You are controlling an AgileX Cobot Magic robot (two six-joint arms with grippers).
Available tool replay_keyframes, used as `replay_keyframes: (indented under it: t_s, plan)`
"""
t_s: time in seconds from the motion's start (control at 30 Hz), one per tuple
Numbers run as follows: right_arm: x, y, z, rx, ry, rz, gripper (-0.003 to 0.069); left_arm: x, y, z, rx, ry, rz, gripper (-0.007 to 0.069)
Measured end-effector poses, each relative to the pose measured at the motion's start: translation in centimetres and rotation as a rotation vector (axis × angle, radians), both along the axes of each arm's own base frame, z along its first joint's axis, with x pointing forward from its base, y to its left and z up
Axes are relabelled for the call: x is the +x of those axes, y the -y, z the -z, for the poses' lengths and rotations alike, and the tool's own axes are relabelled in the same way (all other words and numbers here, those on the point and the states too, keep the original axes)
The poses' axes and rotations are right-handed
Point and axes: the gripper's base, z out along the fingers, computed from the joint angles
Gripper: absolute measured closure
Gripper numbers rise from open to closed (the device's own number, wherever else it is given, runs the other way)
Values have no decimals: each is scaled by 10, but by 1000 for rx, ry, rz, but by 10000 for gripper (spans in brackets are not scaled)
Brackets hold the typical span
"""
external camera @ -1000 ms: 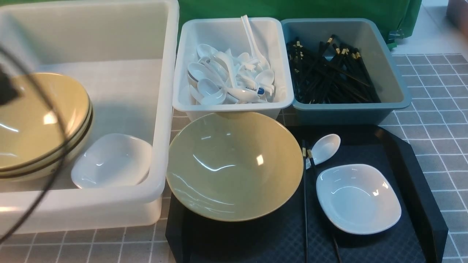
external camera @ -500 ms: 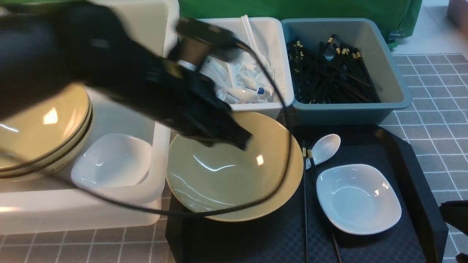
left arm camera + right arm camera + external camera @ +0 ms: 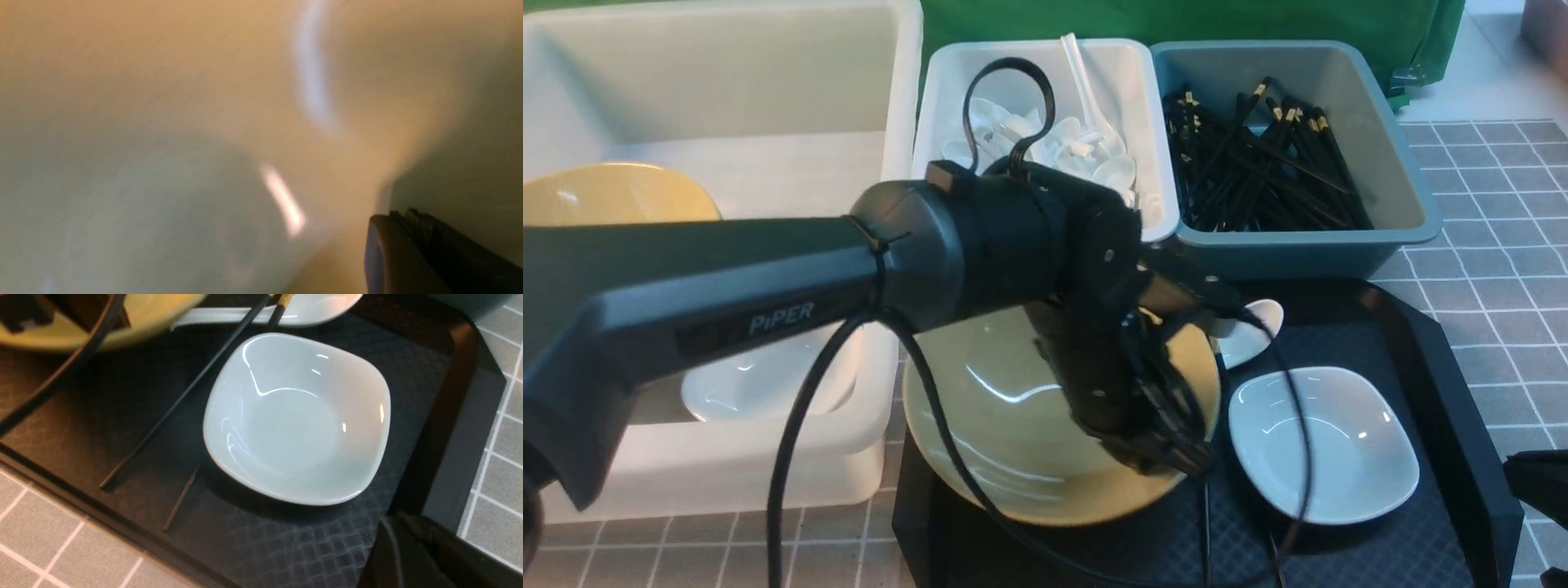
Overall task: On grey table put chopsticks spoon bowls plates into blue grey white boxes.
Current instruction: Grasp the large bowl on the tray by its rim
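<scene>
Left gripper (image 3: 1168, 445) is down at the right-hand rim of the tan bowl (image 3: 1013, 425) with its jaws clamped shut. Honestly can't tell if it's pinching the rim or just leaning on it. The bowl sits on the black tray (image 3: 1445, 351), right beside the big white box (image 3: 727, 73) where I'd guess it belongs. Right gripper (image 3: 404, 551) is clenched too, empty, parked off the tray's corner near the white plate (image 3: 298, 420).

What worries me: that glaze looks slick, so a thin rim pinch could let the bowl swing or slip on the lift. The arm's cable (image 3: 1298, 457) also droops over the plate and could catch it.

The front view has the arm blocking the bowl's edge. The left wrist view is just blurry bowl interior plus one finger (image 3: 408, 257). The right wrist view shows the chopsticks (image 3: 184, 396) lying beside the bowl's rim, one seemingly tucked under the plate, with the spoon (image 3: 318, 310) behind. Drag the bowl and those could go with it.
</scene>
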Motion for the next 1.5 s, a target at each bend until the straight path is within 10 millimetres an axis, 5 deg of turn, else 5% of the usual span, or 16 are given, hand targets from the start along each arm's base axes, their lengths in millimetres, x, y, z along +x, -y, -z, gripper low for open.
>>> replay_keyframes:
  t_s: [0.17, 0.37, 0.47, 0.67, 0.87, 1.17, 1.23, 1.3, 1.5]
  plan:
    - [0, 0, 0, 1, 7, 1, 622, -5, 9, -32, -123, -39, 47, 632]
    - [1, 0, -1, 4, 18, 4, 620, 23, -24, -52, -7, 48, -31, 570]
    - [1, 0, -1, 8, 17, 4, 619, 48, -55, -51, 115, 126, -134, 431]
    - [2, -1, -2, 19, 22, 7, 617, 73, -79, -53, 141, 237, -250, 181]
    - [2, -1, -2, 25, 23, 9, 615, 80, -77, -47, 129, 265, -237, 116]
    - [2, -1, -2, 31, 23, 10, 615, 86, -73, -4, 222, 146, -203, 167]
    - [2, -1, -2, 32, 24, 11, 615, 84, -73, 2, 234, 115, -183, 237]
    - [2, -1, -3, 33, 29, 12, 615, 83, -72, 2, 236, 102, -159, 387]
    - [2, -1, -3, 33, 30, 12, 614, 75, -72, -21, 174, 92, -156, 517]
